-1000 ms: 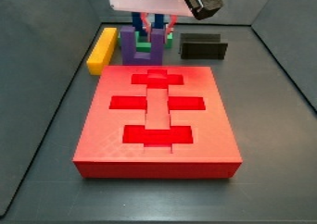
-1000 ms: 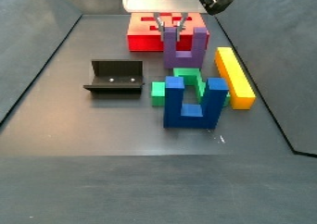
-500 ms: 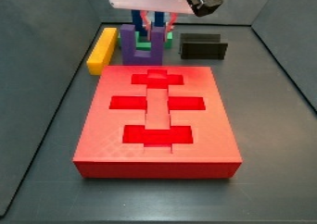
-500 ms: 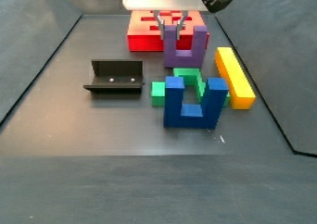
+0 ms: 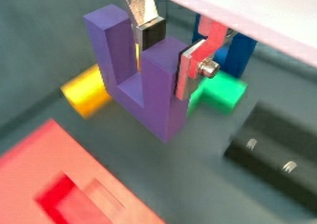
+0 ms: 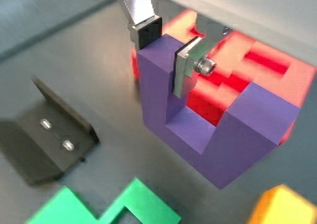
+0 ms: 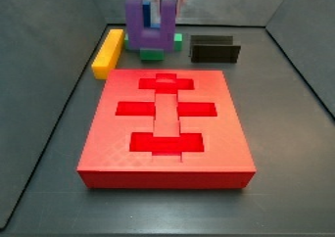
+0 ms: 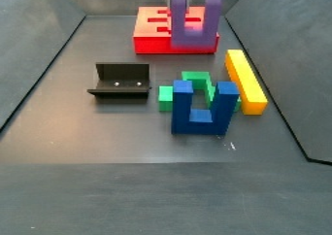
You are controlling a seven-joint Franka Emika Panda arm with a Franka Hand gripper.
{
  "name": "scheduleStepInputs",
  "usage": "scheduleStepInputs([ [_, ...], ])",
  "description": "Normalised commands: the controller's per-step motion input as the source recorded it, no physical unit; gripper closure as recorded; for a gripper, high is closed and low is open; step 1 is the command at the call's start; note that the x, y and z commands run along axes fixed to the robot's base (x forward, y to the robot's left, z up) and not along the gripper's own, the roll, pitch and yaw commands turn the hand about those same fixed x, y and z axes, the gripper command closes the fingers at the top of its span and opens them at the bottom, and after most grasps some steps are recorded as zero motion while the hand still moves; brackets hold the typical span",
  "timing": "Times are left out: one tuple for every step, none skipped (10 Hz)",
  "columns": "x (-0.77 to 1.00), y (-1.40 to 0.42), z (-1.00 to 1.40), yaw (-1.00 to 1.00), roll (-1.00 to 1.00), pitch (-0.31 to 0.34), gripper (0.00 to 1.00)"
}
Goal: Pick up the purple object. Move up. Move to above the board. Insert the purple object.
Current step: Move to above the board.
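Note:
The purple object [image 7: 148, 27] is a U-shaped block and hangs blurred above the floor behind the board [image 7: 167, 123], prongs up. It also shows in a side view [image 8: 196, 27] in front of the board [image 8: 151, 32]. My gripper [image 5: 171, 52] is shut on one prong of the purple object [image 5: 143, 80]. Its fingers [image 5: 195, 67] press that prong from both sides. In a wrist view the gripper [image 6: 168, 50] holds the purple object [image 6: 198, 121] beside the red board [image 6: 254, 66]. In a side view only the gripper's fingers [image 7: 167, 4] show, at the frame's top.
A yellow bar [image 7: 108, 51], a small green block [image 7: 155, 53] and the dark fixture [image 7: 215, 49] lie behind the board. A blue U-shaped block [image 8: 204, 108] stands by the green block [image 8: 189, 85], with the yellow bar [image 8: 246, 80] and the fixture [image 8: 119, 82] either side.
My gripper has risen with the purple object, which has left the floor. The gripper's body has gone out of the top of both side views.

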Motion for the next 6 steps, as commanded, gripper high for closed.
scheduleStepInputs([
  [-0.04, 0.01, 1.4, 0.0, 0.0, 0.024, 1.0],
  [0.02, 0.01, 1.4, 0.0, 0.0, 0.024, 1.0],
  [0.06, 0.0, 1.4, 0.0, 0.0, 0.056, 1.0],
  [0.05, 0.01, 0.62, 0.0, 0.0, 0.102, 1.0],
  [0.05, 0.0, 0.18, 0.0, 0.0, 0.073, 1.0],
  [-0.04, -1.4, 0.33, 0.24, 0.14, 0.158, 1.0],
])
